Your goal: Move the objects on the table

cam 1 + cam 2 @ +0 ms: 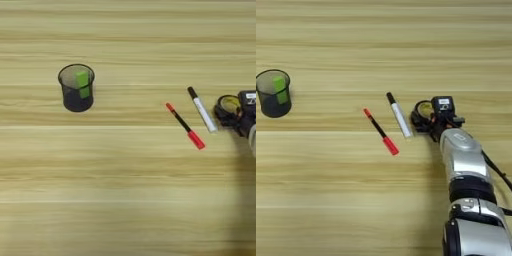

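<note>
The right gripper [432, 119] sits at the tape ring [422, 111], on the right part of the table [331, 190]. The black body and the ring overlap, so it cannot be told whether the fingers, mostly spread, hold the ring. The ring lies flat, yellow core showing, just right of the marker.

Judgement on the step in hand: if the ring is to be shifted, the contact should be kept low and steady, with the ring flat on the wood so that it does not tip or roll. Any travel towards the left wants care.

Obstructions: the white marker [399, 114] lies just beside the ring, black cap pointing away from the robot, and is the nearest thing that could be knocked. The black-and-red pen [380, 131] lies a little further left, roughly parallel, apart from the marker. The mesh cup [76, 87] stands upright well to the left with the green stick [82, 84] inside it, clear of the work.
</note>
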Available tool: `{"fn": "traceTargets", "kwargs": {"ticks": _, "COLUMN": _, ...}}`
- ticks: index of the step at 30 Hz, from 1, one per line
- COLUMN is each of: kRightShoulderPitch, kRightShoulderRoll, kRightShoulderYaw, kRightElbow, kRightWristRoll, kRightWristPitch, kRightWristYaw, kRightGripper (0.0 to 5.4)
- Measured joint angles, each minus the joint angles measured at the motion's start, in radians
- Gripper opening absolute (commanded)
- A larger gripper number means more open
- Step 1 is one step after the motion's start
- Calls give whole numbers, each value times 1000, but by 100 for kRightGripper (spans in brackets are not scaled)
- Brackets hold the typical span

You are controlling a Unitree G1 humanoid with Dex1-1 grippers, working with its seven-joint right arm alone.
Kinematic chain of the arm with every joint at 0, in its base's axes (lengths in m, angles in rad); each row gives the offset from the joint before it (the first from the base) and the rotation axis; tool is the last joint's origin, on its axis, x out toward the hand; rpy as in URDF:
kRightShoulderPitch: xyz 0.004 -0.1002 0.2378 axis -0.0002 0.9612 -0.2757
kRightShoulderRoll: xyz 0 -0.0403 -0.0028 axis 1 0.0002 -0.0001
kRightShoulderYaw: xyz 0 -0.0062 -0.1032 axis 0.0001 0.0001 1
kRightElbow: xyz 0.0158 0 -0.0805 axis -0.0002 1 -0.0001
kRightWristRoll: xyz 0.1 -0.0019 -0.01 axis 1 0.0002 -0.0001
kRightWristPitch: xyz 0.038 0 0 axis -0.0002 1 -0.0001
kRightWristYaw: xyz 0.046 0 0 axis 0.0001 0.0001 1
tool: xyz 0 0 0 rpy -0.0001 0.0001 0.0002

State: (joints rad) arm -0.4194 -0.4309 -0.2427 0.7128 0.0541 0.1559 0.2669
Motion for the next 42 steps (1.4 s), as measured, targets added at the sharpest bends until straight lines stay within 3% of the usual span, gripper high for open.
{"fn": "traceTargets", "kwargs": {"ticks": 11, "kRightShoulderPitch": -45, "kRightShoulderRoll": -8, "kRightShoulderYaw": -1, "kRightElbow": 91, "kRightWristRoll": -11, "kRightWristPitch": -44, "kRightWristYaw": -40, "kRightGripper": 404}}
{"fn": "traceTargets", "kwargs": {"ticks": 22, "kRightShoulderPitch": -46, "kRightShoulderRoll": -17, "kRightShoulderYaw": 0, "kRightElbow": 102, "kRightWristRoll": -11, "kRightWristPitch": -57, "kRightWristYaw": -42, "kRightGripper": 533}}
{"fn": "traceTargets", "kwargs": {"ticks": 27, "kRightShoulderPitch": -34, "kRightShoulderRoll": -17, "kRightShoulderYaw": 10, "kRightElbow": 70, "kRightWristRoll": -26, "kRightWristPitch": -54, "kRightWristYaw": -63, "kRightGripper": 537}}
{"fn": "traceTargets", "kwargs": {"ticks": 33, "kRightShoulderPitch": 70, "kRightShoulderRoll": -1, "kRightShoulderYaw": 16, "kRightElbow": -175, "kRightWristRoll": -39, "kRightWristPitch": -20, "kRightWristYaw": -88, "kRightGripper": 537}}
{"fn": "traceTargets", "kwargs": {"ticks": 37, "kRightShoulderPitch": 158, "kRightShoulderRoll": 30, "kRightShoulderYaw": 21, "kRightElbow": -392, "kRightWristRoll": -30, "kRightWristPitch": 59, "kRightWristYaw": -83, "kRightGripper": 537}}
{"fn": "traceTargets", "kwargs": {"ticks": 42, "kRightShoulderPitch": 203, "kRightShoulderRoll": 59, "kRightShoulderYaw": 43, "kRightElbow": -593, "kRightWristRoll": -2, "kRightWristPitch": 129, "kRightWristYaw": -44, "kRightGripper": 537}}
